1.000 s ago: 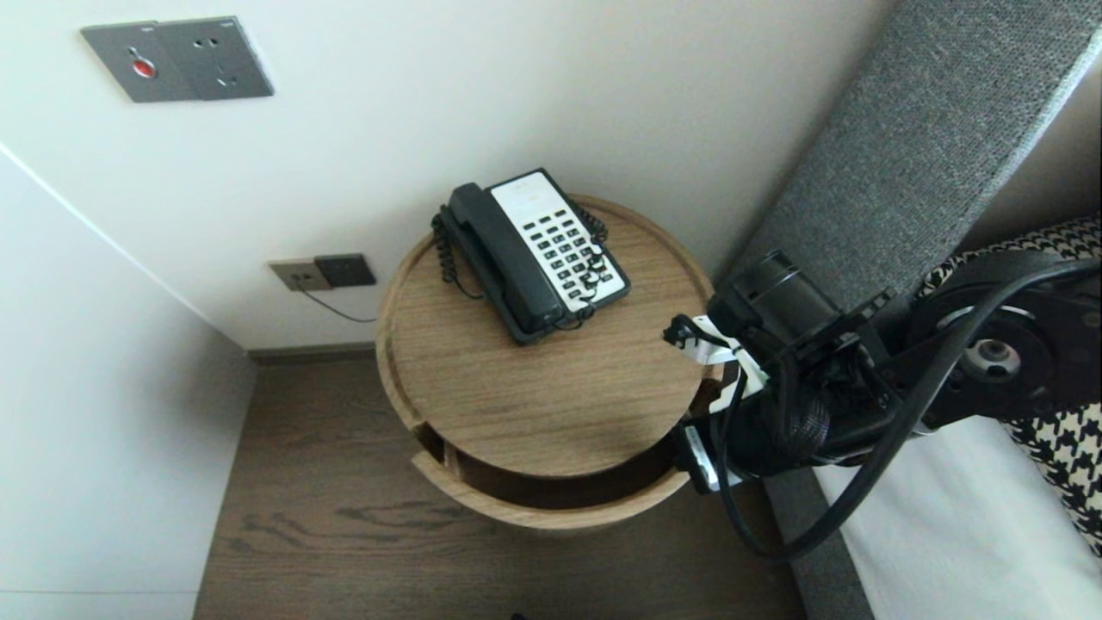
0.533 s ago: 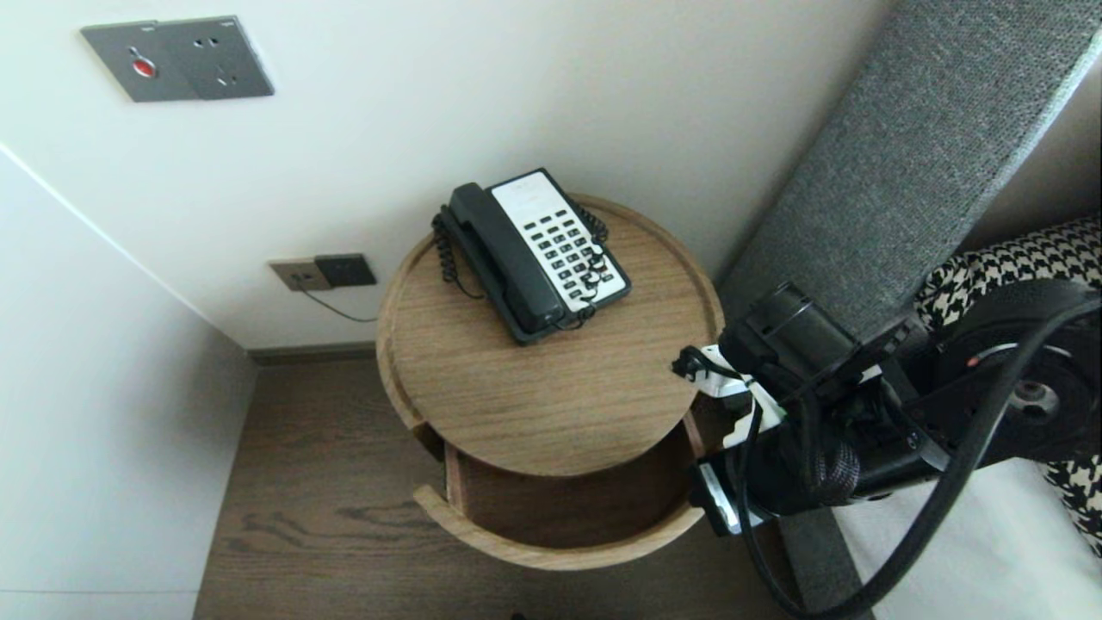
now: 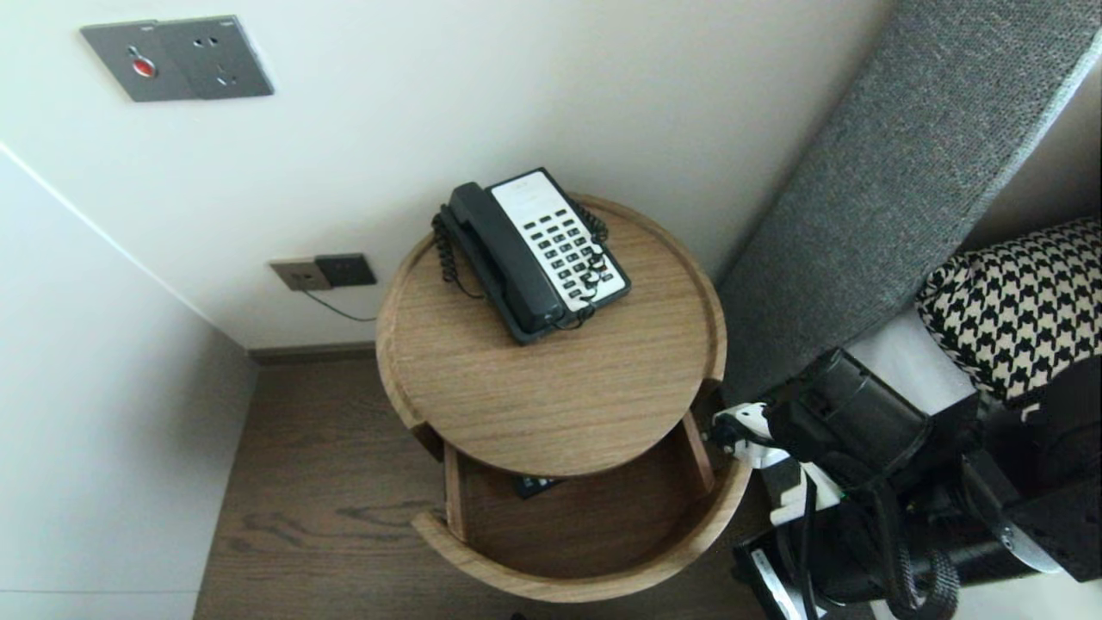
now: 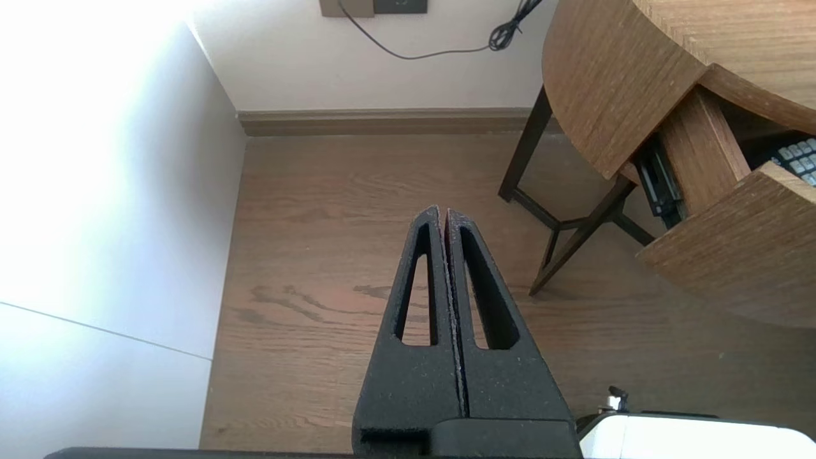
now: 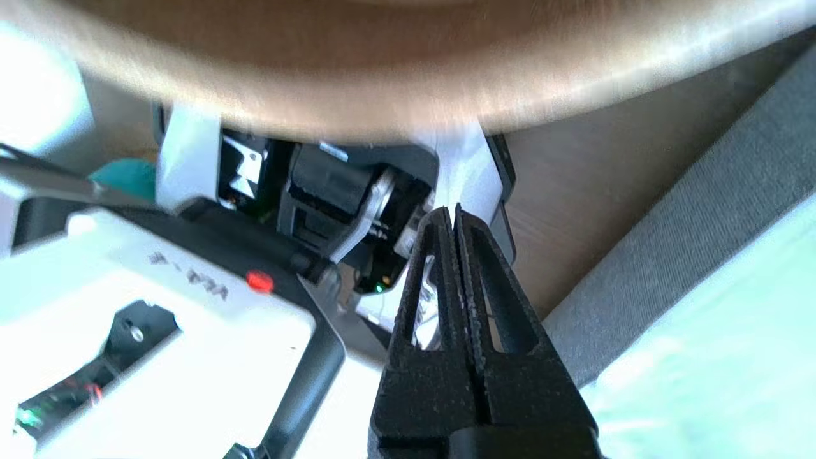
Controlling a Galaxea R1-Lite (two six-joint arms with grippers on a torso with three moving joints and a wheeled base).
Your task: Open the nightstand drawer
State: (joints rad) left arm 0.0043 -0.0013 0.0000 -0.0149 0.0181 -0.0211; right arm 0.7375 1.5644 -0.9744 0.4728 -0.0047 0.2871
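Observation:
A round wooden bedside table (image 3: pixel 551 405) carries a black and white desk phone (image 3: pixel 534 254). Its curved drawer (image 3: pixel 585 585) stands pulled out, and a dark keypad device (image 3: pixel 538 486) lies at the drawer's back. My right arm (image 3: pixel 861 430) sits low, right of the drawer and beside the bed; its fingers are hidden in the head view. In the right wrist view my right gripper (image 5: pixel 454 210) is shut on nothing, just below the blurred drawer front (image 5: pixel 382 76). My left gripper (image 4: pixel 443 210) hangs shut over the wooden floor, left of the drawer (image 4: pixel 733 255).
A grey upholstered headboard (image 3: pixel 904 172) and a houndstooth pillow (image 3: pixel 1024 310) border the table on the right. White walls with socket plates (image 3: pixel 176 58) close the back and left. The table's dark legs (image 4: pixel 561 236) stand on the floor. My own base (image 5: pixel 159 331) lies under the right gripper.
The drawer has slid further out, baring the dark device inside. My right arm has drawn back and down towards the lower right. The left gripper has stayed still.

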